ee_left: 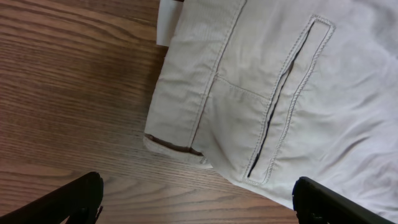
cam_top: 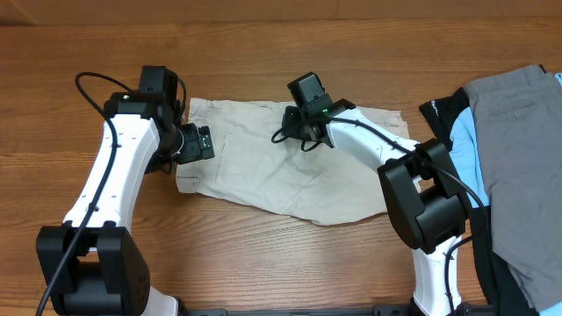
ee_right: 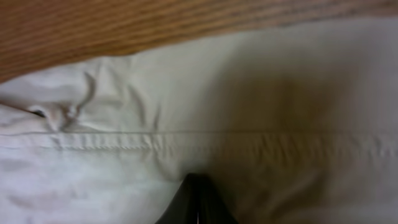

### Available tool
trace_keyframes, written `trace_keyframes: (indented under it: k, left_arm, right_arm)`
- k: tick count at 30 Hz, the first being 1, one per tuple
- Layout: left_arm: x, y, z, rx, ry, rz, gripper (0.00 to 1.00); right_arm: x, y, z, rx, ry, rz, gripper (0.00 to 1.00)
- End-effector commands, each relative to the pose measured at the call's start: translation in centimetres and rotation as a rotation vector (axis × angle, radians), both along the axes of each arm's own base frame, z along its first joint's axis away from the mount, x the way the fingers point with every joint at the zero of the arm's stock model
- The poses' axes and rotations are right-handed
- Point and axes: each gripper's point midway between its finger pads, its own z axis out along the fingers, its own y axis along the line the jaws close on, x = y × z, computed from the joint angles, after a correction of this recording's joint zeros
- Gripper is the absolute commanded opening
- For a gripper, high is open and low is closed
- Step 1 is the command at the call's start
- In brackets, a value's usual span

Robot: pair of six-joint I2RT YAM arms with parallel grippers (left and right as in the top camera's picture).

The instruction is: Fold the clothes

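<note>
The pale beige clothes (cam_top: 290, 167) lie spread flat on the wooden table, waistband to the left. My left gripper (cam_top: 200, 143) is at their left edge. In the left wrist view it (ee_left: 199, 208) is open wide over bare wood, just off the waistband corner and stitched pocket (ee_left: 283, 106). My right gripper (cam_top: 297, 133) is low on the upper middle of the clothes. In the right wrist view its fingers (ee_right: 196, 199) are shut together, on the beige fabric (ee_right: 124, 168) just below a stitched seam.
A pile of other garments lies at the right edge: grey trousers (cam_top: 518, 149), a light-blue piece (cam_top: 464, 140) and black cloth (cam_top: 439, 110). Bare wood (cam_top: 263, 254) shows in front of the clothes and on the far left.
</note>
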Motion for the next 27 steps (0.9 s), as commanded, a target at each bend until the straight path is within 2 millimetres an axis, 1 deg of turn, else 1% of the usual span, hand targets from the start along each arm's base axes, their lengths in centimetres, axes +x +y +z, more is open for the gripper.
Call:
trace_keyframes:
  k: [1,4,5,7,8,9,10,11,12,13,16,18,23,27]
  left_arm:
    - [-0.1,0.1,-0.3,0.006,0.009,0.003,1.00]
    - [-0.1,0.1,-0.3,0.006,0.009,0.002,1.00]
    - [-0.1,0.1,-0.3,0.006,0.009,0.002,1.00]
    - [-0.1,0.1,-0.3,0.006,0.009,0.002,1.00]
    - [-0.1,0.1,-0.3,0.006,0.009,0.002,1.00]
    - [-0.1,0.1,-0.3,0.006,0.009,0.002,1.00]
    - [-0.1,0.1,-0.3,0.006,0.009,0.002,1.00]
    - [-0.1,0.1,-0.3,0.006,0.009,0.002,1.00]
    - [-0.1,0.1,-0.3,0.006,0.009,0.002,1.00]
    - [-0.1,0.1,-0.3,0.006,0.009,0.002,1.00]
    - [-0.1,0.1,-0.3,0.006,0.009,0.002,1.00]
    - [-0.1,0.1,-0.3,0.006,0.009,0.003,1.00]
    - [-0.1,0.1,-0.3,0.006,0.009,0.002,1.00]
    - [-0.1,0.1,-0.3,0.006,0.009,0.002,1.00]
  right_arm:
    - [1.7,0.4,3.0,0.022,-0.080,0.037,0.08]
    - [2.7,0.2,7.3,0.018,-0.139,0.070,0.15]
    - [2.8,0.0,9.0,0.015,-0.153,0.082,0.18]
    - [2.6,-0.2,11.8,0.016,-0.167,0.085,0.21]
    - [2.1,-0.4,14.0,0.020,-0.174,0.085,0.24]
    - [1.6,-0.7,15.5,0.020,-0.174,0.085,0.29]
    - [0.7,-1.2,17.3,0.018,-0.168,0.084,0.36]
    - [-1.0,-2.0,19.2,0.012,-0.149,0.083,0.46]
    - [-2.0,-2.5,19.9,0.004,-0.132,0.084,0.52]
    - [-3.1,-3.0,20.5,-0.004,-0.116,0.084,0.53]
    - [-5.9,-4.5,21.0,-0.036,-0.046,0.086,0.60]
    - [-7.7,-5.4,20.5,-0.068,0.024,0.088,0.61]
    - [-10.3,-6.8,18.7,-0.127,0.150,0.092,0.63]
    - [-11.3,-7.2,18.2,-0.142,0.193,0.093,0.63]
